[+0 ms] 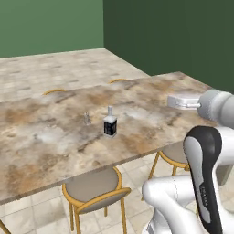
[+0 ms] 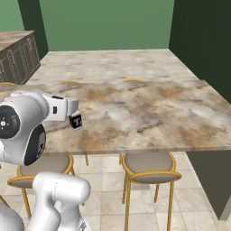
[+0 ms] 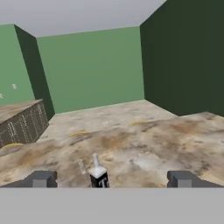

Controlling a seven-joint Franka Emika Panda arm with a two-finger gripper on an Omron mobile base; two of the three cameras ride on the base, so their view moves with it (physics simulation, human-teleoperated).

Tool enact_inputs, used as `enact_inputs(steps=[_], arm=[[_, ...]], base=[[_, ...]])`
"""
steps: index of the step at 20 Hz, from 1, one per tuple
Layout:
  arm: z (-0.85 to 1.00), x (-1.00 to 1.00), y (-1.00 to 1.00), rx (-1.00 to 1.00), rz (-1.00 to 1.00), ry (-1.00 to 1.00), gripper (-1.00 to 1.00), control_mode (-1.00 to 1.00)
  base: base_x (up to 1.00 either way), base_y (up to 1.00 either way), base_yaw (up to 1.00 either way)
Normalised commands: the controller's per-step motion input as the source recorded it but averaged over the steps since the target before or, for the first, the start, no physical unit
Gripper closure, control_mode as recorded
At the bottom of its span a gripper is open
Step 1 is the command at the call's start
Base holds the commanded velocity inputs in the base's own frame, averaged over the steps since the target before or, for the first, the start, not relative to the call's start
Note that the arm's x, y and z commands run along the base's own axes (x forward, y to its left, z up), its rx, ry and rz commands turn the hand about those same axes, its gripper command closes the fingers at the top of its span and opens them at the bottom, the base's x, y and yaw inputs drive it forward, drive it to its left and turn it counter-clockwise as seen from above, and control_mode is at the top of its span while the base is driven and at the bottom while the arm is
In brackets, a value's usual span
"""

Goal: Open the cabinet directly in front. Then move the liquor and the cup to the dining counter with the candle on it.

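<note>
i see the liquor (image 1: 109,124) upright mid-counter (image 1: 151,98), the tiny candle (image 1: 87,118) just beside it at nine o'clock. my pincer (image 3: 112,178) hovers spread wide and empty, the bottle well beyond its tips.

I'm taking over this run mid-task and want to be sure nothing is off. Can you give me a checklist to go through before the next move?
1. Liquor upright on the dining counter: ok.
2. End effector open and holding nothing: ok.
3. End effector apart from the liquor, not touching it: ok.
4. Candle standing, apart from the liquor: ok.
5. Cup delivered to this counter: not ok, none is seen on it.
6. Stool tucked under the counter edge near the base: ok.
</note>
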Motion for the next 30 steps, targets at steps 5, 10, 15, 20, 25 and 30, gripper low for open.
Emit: enact_inputs(steps=[5, 10, 15, 20, 25, 30], arm=[[-0.04, -0.34, 0.0, 0.0, 0.01, 0.01, -1.0, 1.0], [0.0, 0.0, 0.0, 0.0, 0.0, 0.0, -1.0, 1.0], [0.0, 0.0, 0.0, 0.0, 0.0, 0.0, -1.0, 1.0], [0.0, 0.0, 0.0, 0.0, 0.0, 0.0, -1.0, 1.0], [0.0, 0.0, 0.0, 0.0, 0.0, 0.0, -1.0, 1.0], [0.0, 0.0, 0.0, 0.0, 0.0, 0.0, -1.0, 1.0]], base=[[-0.4, 0.03, 0.03], [-1.0, 0.34, 0.12], [-1.0, 0.8, 0.21], [-0.64, 1.0, 0.21], [-0.37, 1.0, 0.15], [-0.17, 1.0, 0.1]])
